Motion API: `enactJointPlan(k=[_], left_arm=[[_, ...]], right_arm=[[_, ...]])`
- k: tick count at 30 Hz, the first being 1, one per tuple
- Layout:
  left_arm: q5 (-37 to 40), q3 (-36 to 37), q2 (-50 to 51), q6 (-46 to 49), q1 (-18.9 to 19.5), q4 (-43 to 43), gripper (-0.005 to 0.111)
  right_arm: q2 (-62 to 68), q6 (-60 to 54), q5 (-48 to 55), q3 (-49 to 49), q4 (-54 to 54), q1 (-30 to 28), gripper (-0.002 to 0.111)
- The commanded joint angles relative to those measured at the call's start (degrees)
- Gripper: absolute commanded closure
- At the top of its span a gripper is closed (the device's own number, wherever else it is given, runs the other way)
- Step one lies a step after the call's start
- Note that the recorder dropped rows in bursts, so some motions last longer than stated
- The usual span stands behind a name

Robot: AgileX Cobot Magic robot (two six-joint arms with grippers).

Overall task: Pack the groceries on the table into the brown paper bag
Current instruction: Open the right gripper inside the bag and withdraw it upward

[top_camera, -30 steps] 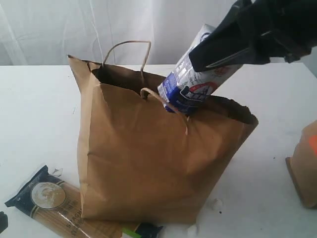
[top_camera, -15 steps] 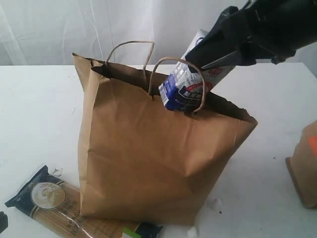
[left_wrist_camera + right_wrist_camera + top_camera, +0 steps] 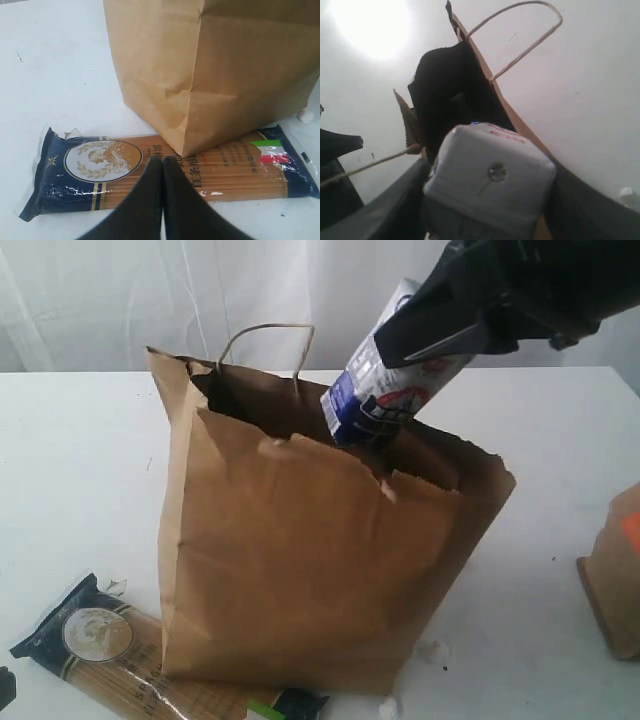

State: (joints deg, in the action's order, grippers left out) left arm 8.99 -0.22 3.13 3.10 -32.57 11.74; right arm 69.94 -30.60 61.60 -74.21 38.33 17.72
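Note:
The brown paper bag (image 3: 300,560) stands upright and open in the middle of the table (image 3: 80,460). My right gripper (image 3: 420,340) is shut on the small white-blue carton (image 3: 385,390), which tilts with its lower end just inside the bag's mouth. In the right wrist view the carton (image 3: 490,175) sits between both fingers over the bag's dark inside (image 3: 445,110). The spaghetti pack (image 3: 100,640) lies flat at the bag's foot, the bag's corner over its middle. My left gripper (image 3: 163,162) hovers shut and empty over the spaghetti pack (image 3: 100,160), near the bag's corner (image 3: 210,75).
A brown pouch with an orange label (image 3: 615,580) stands at the right edge of the table. The bag's far handle (image 3: 265,340) sticks up behind the mouth. Small white scraps (image 3: 435,650) lie by the bag's front corner. A white curtain hangs behind.
The carton has lifted slightly and stands a little steeper. The near handle, looped up around the carton half a second ago, has dropped from sight, and the bag's front rim has buckled.

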Motion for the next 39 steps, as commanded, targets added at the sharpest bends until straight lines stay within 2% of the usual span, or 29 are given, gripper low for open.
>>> enactJointPlan(k=[1, 11, 26, 29, 36, 39], left_arm=[[0.0, 0.2, -0.5, -0.3, -0.2, 0.1, 0.107], [0.0, 0.2, -0.5, -0.3, -0.2, 0.1, 0.107], [0.0, 0.2, -0.5, -0.3, -0.2, 0.1, 0.107], [0.0, 0.2, -0.5, -0.3, -0.2, 0.1, 0.107], [0.0, 0.2, -0.5, -0.3, -0.2, 0.1, 0.107], [0.0, 0.2, -0.5, -0.3, -0.2, 0.1, 0.107]], right_arm=[[-0.4, -0.7, 0.0, -0.7, -1.1, 0.3, 0.108], [-0.4, -0.7, 2.5, -0.6, 0.0, 0.8, 0.108], [6.7, -1.1, 2.5, -0.6, -5.6, 6.6, 0.107], [8.3, -1.1, 2.5, -0.6, -5.6, 6.6, 0.097], [8.9, -1.1, 4.7, -0.6, -2.3, 6.6, 0.062], [8.5, -1.1, 6.1, -0.6, -0.4, 6.6, 0.054]])
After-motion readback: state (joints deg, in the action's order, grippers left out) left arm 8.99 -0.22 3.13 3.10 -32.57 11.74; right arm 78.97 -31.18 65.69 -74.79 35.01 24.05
